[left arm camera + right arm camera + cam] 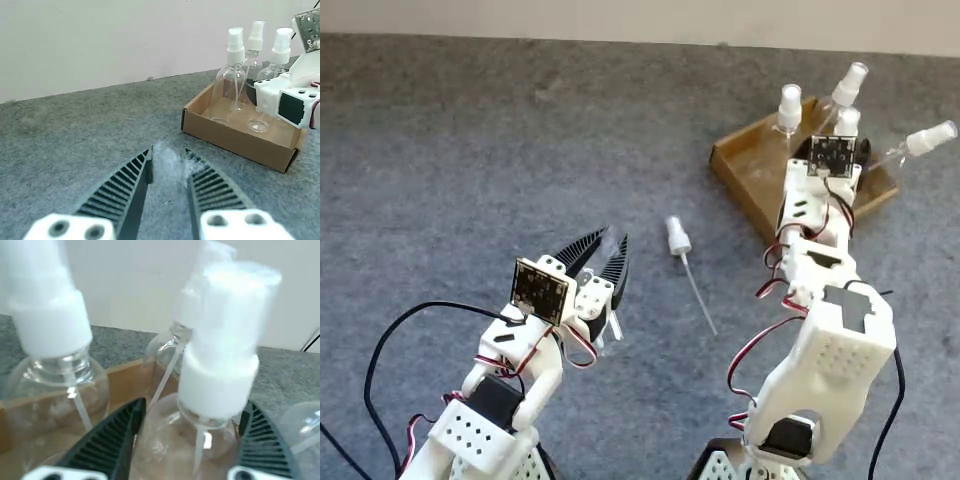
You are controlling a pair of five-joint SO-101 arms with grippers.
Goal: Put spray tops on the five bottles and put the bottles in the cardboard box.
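Your left gripper (pixel 168 156) is clenched on a small clear thing (pixel 171 169) over the grey felt table (pixel 470 150). Your right gripper (pixel 194 410) clasps a clear bottle with a white spray top (pixel 217 370), upright in the shallow brown cardboard box (pixel 740 182). Three more capped bottles (pixel 789 102) share that box, one leaning out over its rim. A loose white spray top with a thin tube (pixel 678 239) lies on the table between the arms.

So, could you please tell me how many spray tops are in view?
5. Four top the bottles at the cardboard box; one loose spray top lies on the table between the arms.
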